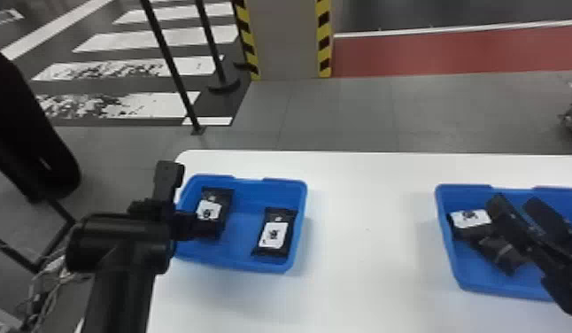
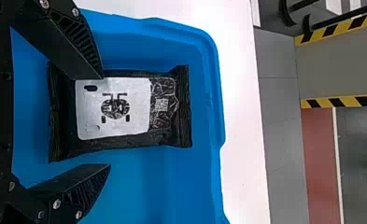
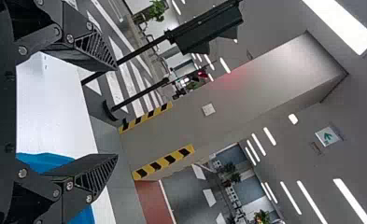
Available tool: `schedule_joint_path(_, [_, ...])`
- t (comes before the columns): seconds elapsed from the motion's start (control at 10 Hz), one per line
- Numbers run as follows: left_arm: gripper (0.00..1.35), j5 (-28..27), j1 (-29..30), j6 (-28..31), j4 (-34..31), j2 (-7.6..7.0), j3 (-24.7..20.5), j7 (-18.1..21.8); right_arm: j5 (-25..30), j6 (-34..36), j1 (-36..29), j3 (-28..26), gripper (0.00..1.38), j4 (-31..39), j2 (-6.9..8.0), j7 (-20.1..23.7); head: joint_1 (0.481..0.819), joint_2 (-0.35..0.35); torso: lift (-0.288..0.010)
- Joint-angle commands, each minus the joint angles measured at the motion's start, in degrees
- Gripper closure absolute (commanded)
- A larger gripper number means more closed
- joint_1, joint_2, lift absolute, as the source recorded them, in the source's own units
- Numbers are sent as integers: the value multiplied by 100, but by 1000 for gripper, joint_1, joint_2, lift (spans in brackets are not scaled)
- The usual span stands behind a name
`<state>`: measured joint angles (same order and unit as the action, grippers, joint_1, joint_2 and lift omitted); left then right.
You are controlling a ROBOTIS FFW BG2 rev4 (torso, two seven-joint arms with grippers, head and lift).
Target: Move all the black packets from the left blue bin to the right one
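My left gripper [image 1: 188, 200] is over the left side of the left blue bin [image 1: 241, 262], by a black packet [image 1: 208, 211]. In the left wrist view this packet [image 2: 113, 108] lies label up between the spread fingers of my left gripper [image 2: 106, 121]; one finger overlaps its edge, the other stands apart from it. A second black packet [image 1: 274, 234] lies at that bin's right side. Over the right blue bin [image 1: 493, 288] is my right gripper [image 1: 516, 203], its fingers apart; the right wrist view shows nothing between the fingers of this gripper [image 3: 116, 113]. A white-labelled black packet [image 1: 470, 218] lies in the right bin.
Both bins stand on a white table [image 1: 369, 265], with a wide stretch of tabletop between them. My right arm covers part of the right bin. Beyond the table are a striped pillar [image 1: 289, 40] and black poles [image 1: 174, 71].
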<state>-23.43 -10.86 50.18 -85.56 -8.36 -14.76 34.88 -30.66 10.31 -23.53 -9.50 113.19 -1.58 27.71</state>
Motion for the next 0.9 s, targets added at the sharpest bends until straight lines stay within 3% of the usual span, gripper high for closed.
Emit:
schedule_joint_path(0.0, [387, -4, -208, 58, 379, -25, 52, -33, -1, 24, 19, 1, 394, -20, 0, 6, 695, 208, -110])
schedule_joint_path(0.1, [598, 14, -194, 213, 379, 1, 52, -121, -1, 38, 5, 1, 394, -20, 0, 24, 695, 205, -110])
schedule_joint_path(0.3, [621, -4, -251, 326, 379, 1, 149, -157, -36, 52, -23, 1, 394, -34, 0, 32, 695, 209, -110])
schedule_joint_path(0.4, [820, -12, -293, 326, 379, -52, 254, -157, -36, 66, -23, 1, 394, -34, 0, 32, 695, 208, -110])
schedule_joint_path(0.5, [1108, 14, -279, 199, 379, -69, 289, -157, -36, 94, -23, 1, 394, -34, 0, 32, 695, 204, -110])
schedule_joint_path(0.6, [1210, 49, -251, 30, 379, -78, 272, -139, -36, 94, -23, 1, 394, -48, 0, 32, 695, 201, -110])
schedule_joint_path(0.8, [1210, 128, -180, -406, 196, -131, 263, 309, -36, 150, -37, 10, 394, 36, 0, 76, 695, 196, -110])
